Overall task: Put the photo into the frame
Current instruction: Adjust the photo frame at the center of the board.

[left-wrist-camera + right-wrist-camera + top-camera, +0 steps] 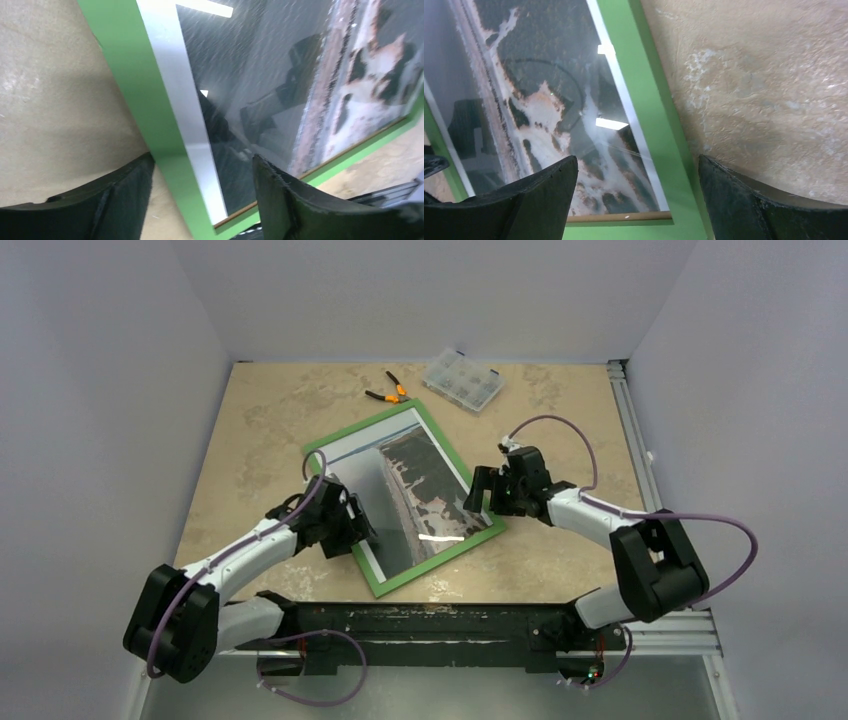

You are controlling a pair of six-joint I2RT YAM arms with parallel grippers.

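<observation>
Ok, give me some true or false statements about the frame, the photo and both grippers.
1. The frame lies green side up on the table. True.
2. The photo lies on the table beside the frame. False: it shows inside the frame.
3. The right gripper is shut on the frame. False: it is open, straddling the frame's edge.
4. Orange-handled pliers lie beyond the frame's far corner. True.
5. The left gripper is open at the frame's edge. True.

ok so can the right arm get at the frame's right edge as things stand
Likely yes: the right arm has its jaws apart directly over the green edge of the frame, with nothing lying between and only the table beside it.
</observation>
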